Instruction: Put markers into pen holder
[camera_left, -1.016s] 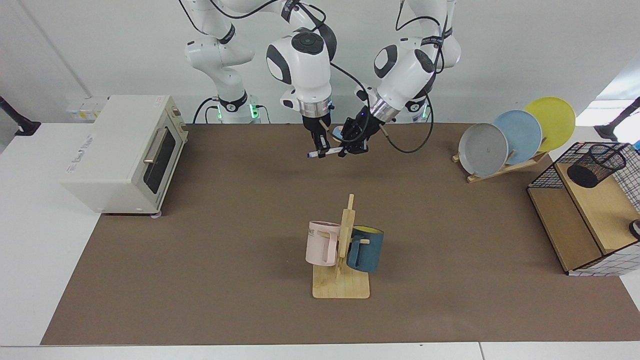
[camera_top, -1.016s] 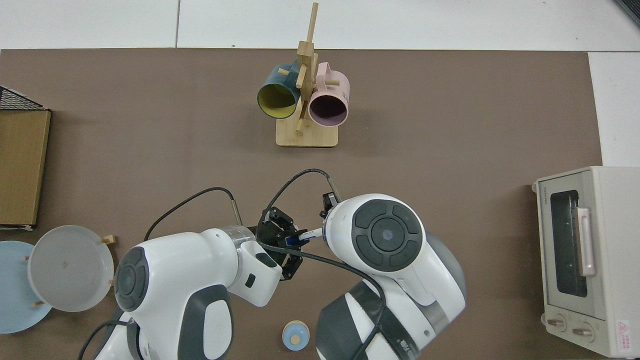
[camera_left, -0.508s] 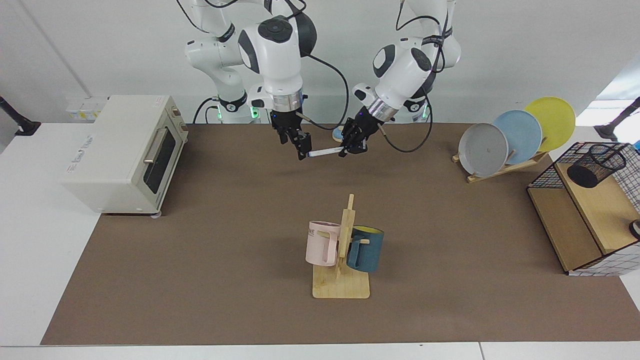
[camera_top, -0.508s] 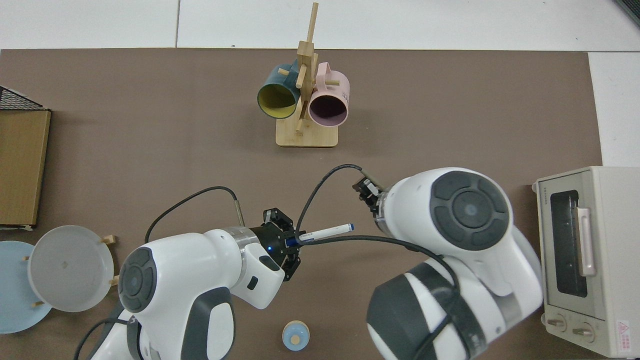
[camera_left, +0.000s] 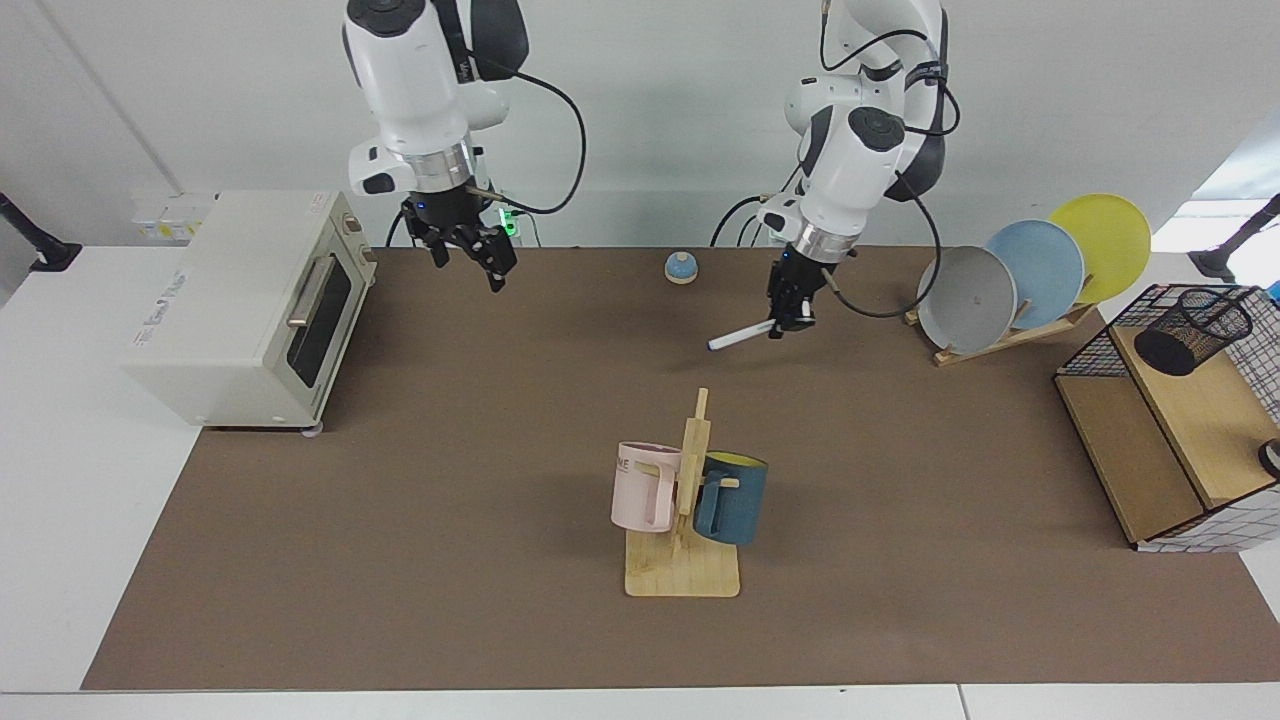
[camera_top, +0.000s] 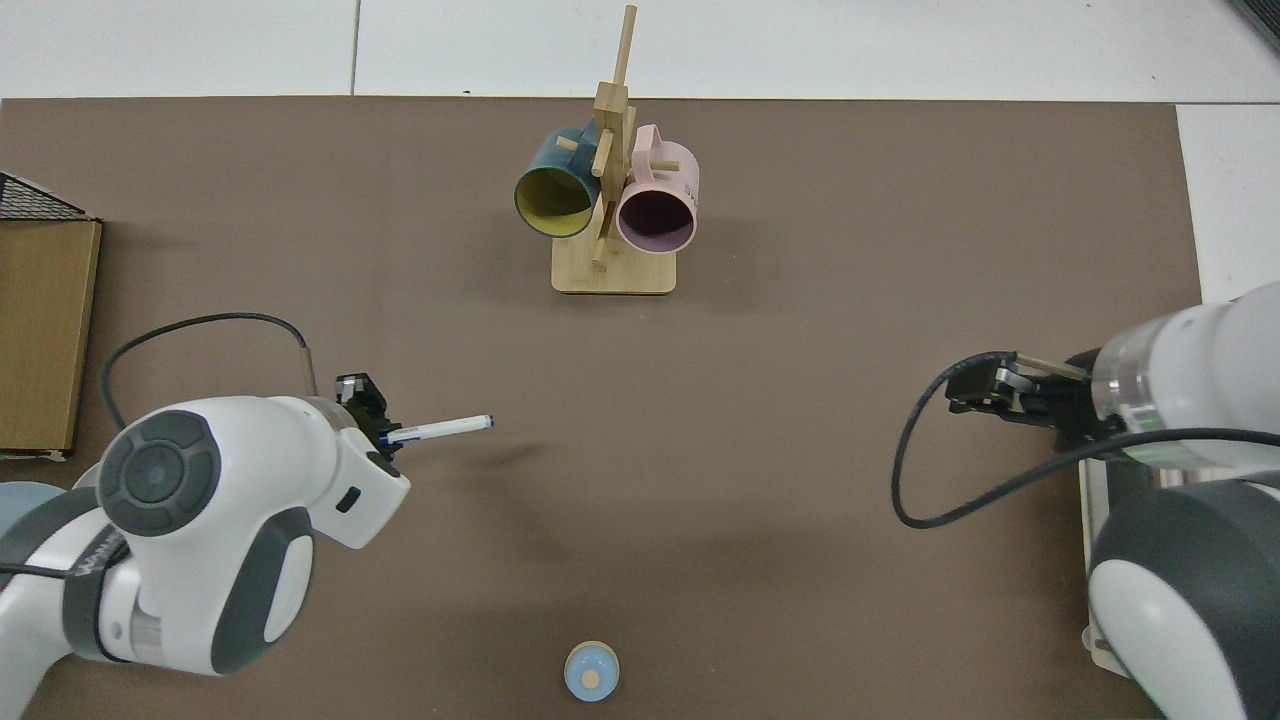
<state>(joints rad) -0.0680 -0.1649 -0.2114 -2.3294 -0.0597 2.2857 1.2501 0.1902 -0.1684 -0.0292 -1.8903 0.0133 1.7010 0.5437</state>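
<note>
The marker (camera_left: 740, 336) is white with a dark blue cap and hangs roughly level above the brown mat. My left gripper (camera_left: 787, 315) is shut on its cap end, and the tail end points away from the plates. From above, the marker (camera_top: 440, 429) sticks out of the left gripper (camera_top: 385, 435). My right gripper (camera_left: 468, 264) hangs open with nothing in it, beside the toaster oven. In the top view the right gripper (camera_top: 975, 390) is at the far right. The pen holder (camera_left: 1195, 330), a black mesh cup, sits tilted on the wooden shelf inside the wire basket (camera_left: 1265, 345) at the far right.
A white toaster oven (camera_left: 250, 300) stands at the mat's left side. A wooden mug rack (camera_left: 685, 500) holds a pink and a blue mug near the front centre. A plate rack (camera_left: 1030, 270) stands between the left gripper and the basket. A small blue knob (camera_left: 680, 267) lies at the back.
Both grippers held the marker at the back centre a second ago. The right gripper let go and swung away to the toaster. The left arm carried the marker toward the plates.
</note>
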